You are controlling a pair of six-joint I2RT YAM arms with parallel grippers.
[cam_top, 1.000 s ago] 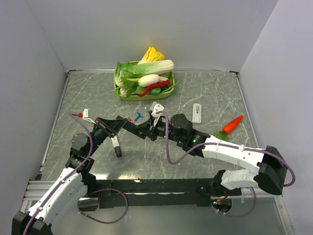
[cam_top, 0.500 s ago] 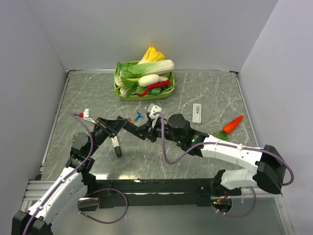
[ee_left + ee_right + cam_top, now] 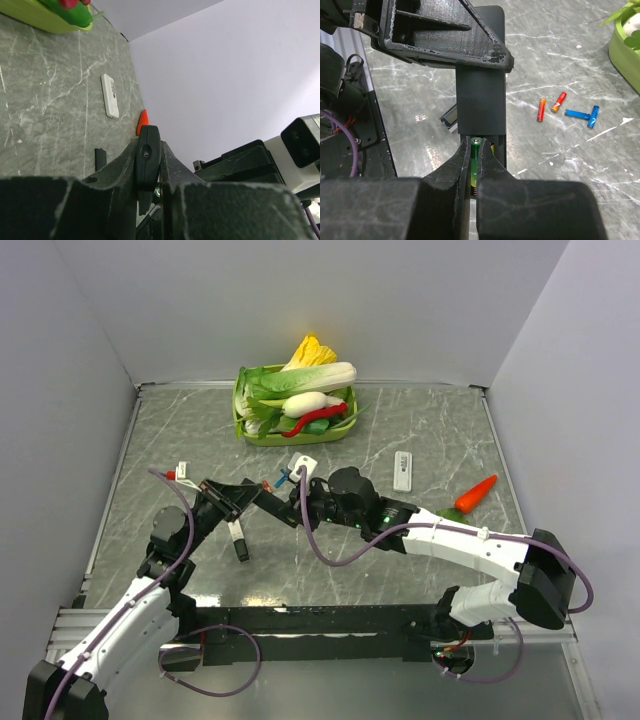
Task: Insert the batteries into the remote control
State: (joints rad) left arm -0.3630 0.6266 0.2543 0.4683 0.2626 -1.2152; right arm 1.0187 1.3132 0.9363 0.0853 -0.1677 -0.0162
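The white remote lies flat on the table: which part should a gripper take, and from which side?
Take the white remote at mid-length, across its narrow width, coming straight down from above. It is a thin slab lying flat on the table, so only its two long edges offer opposed faces, and both look free of neighbours.

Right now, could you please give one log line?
left end effector: shut on black remote | right end effector: shut on green battery at remote's end | loose batteries: four
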